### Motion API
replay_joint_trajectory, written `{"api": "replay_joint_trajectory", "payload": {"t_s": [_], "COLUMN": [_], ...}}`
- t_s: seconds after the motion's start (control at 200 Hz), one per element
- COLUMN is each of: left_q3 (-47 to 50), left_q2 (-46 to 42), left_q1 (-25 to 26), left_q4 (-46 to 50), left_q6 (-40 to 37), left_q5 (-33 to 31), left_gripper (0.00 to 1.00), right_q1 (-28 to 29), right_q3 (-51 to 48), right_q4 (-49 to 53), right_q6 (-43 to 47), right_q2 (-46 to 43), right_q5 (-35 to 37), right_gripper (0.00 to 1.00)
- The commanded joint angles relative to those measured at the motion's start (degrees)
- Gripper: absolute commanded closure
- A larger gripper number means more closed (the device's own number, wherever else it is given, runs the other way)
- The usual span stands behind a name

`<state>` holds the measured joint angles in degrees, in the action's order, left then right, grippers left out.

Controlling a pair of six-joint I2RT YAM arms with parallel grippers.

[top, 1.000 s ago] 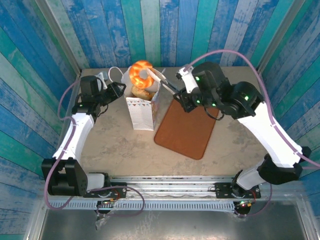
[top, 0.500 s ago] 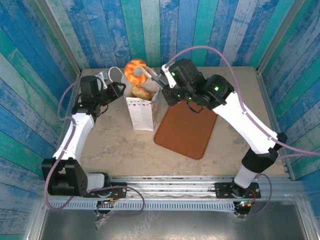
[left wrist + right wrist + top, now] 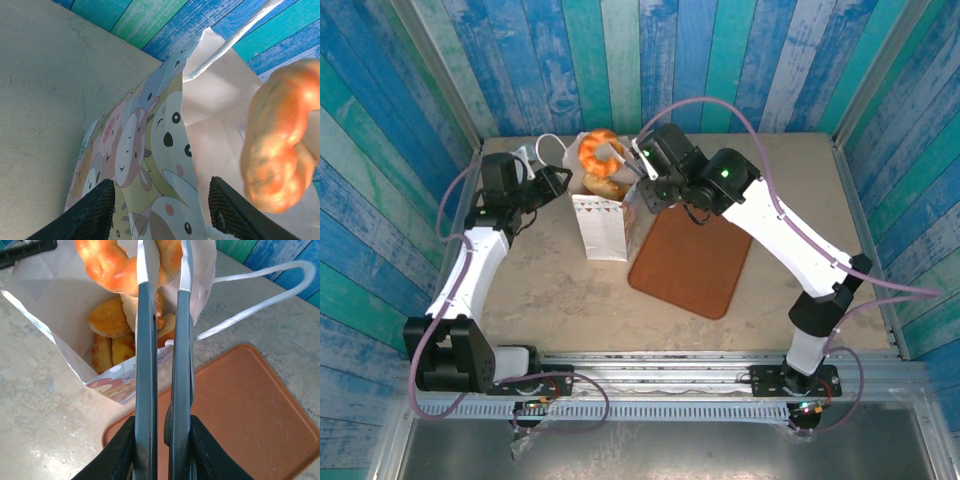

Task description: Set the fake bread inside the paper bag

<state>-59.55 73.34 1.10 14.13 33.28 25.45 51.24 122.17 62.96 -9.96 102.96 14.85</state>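
Past the metal rail (image 3: 660, 360) at the near edge lies a mottled beige tabletop (image 3: 550, 290) carrying a flat brown tray (image 3: 690, 260) right of centre, bare. Just left of it, touching its far corner, the white bag (image 3: 603, 225) stands upright and open, with golden rolls (image 3: 110, 317) inside; how many is hard to tell, since the paper walls hide the lower ones. The right hand (image 3: 162, 260) is clamped on tongs that grip the band of a ring (image 3: 592, 150) held over the bag's mouth, its top cut off in the right wrist view. The left hand (image 3: 555, 180) is at the bag's left rim; its fingers (image 3: 95, 210) stand apart with the printed side panel between them, but whether they pinch it I cannot tell. A loop handle (image 3: 260, 305) hangs out. Blue-and-teal plank walls (image 3: 650, 60) close the far side.
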Motion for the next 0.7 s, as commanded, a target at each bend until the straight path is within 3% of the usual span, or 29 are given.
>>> {"api": "replay_joint_trajectory", "payload": {"t_s": [0.0,0.696], "left_q3": [0.5,-0.4], "left_q2": [-2.7,-3.0], "left_q1": [-0.2,-0.2], "left_q4": [-1.0,-0.1], "left_q6": [-0.3,-0.8], "left_q5": [0.2,-0.1], "left_gripper": [0.47,0.46], "right_q1": [0.3,0.2], "right_q3": [1.6,7.3], "right_q4": [1.2,9.9], "right_q6": [1.6,1.9], "right_q2": [1.3,6.0], "right_q5": [0.5,-0.6], "right_gripper": [0.75,0.69]}}
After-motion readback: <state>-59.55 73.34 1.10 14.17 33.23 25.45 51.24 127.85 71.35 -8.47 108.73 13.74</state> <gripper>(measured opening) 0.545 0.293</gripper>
